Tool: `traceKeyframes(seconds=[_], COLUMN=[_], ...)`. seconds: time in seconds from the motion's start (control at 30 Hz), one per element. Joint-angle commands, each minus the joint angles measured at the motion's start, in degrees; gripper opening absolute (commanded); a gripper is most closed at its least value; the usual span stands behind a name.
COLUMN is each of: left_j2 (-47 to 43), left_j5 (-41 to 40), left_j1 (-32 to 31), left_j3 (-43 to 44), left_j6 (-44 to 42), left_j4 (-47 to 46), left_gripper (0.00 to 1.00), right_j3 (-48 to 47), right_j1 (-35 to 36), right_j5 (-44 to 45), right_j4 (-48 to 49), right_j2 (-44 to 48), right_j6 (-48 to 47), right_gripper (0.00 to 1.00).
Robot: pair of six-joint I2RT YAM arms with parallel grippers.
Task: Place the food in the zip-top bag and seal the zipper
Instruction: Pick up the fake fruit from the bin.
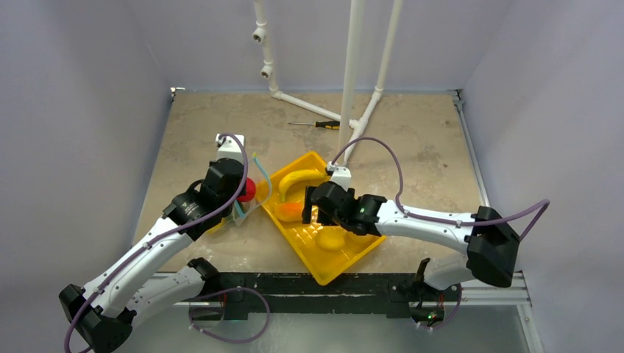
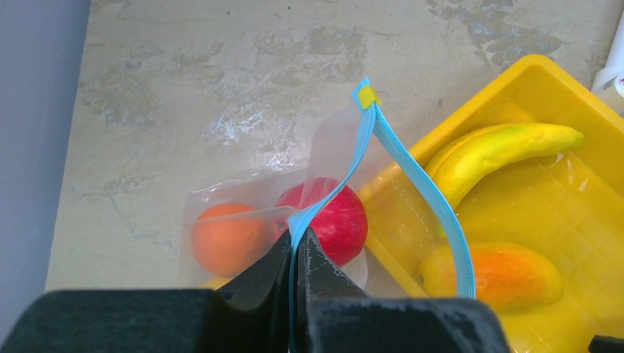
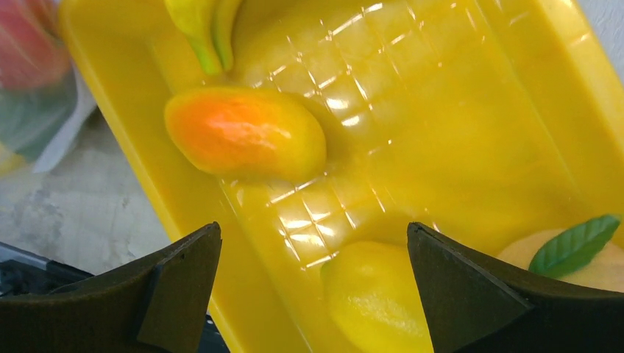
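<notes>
Zip-top bag lies on the table at your left, just beside the yellow tray, with an orange and a red apple inside. Your left gripper is clenched on the teal zipper, holding one edge of the mouth raised. In the tray lie a banana, a mango, a lemon and a peach-coloured fruit with a green leaf. Your right gripper hangs above the lemon, spread wide, grasping nothing.

Yellow gridded plastic tray: glossy, strong highlights. Orange-yellow plastic mango: smooth, satin sheen. Clear soft plastic bag: thin, shiny film. Mottled beige table: matt, stone-like.
</notes>
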State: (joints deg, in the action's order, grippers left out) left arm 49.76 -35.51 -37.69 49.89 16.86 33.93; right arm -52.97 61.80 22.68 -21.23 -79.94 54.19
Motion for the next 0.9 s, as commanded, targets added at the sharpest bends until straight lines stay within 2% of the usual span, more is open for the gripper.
traceKeyframes(seconds=[0.0,0.37,0.87], left_j2=[-0.51,-0.66,-0.89], left_j5=[0.48,0.96,1.32], left_j1=[-0.23,-0.21,-0.2], left_j3=[-0.08,-0.12,-0.09], left_j6=[-0.1,-0.1,0.01], left_j4=[-1.77,-1.81,-1.68], left_gripper=[0.0,0.0,0.0], right_j3=[0.36,1.2,-0.12], right_j1=[2.07,5.83,10.53], right_j5=[2.03,3.63,3.67], right_j4=[-5.15,-11.7,-13.97], right_j2=[-0.85,-4.79,-9.3], right_j6=[5.24,11.9,15.58], right_gripper=[0.98,0.99,0.98])
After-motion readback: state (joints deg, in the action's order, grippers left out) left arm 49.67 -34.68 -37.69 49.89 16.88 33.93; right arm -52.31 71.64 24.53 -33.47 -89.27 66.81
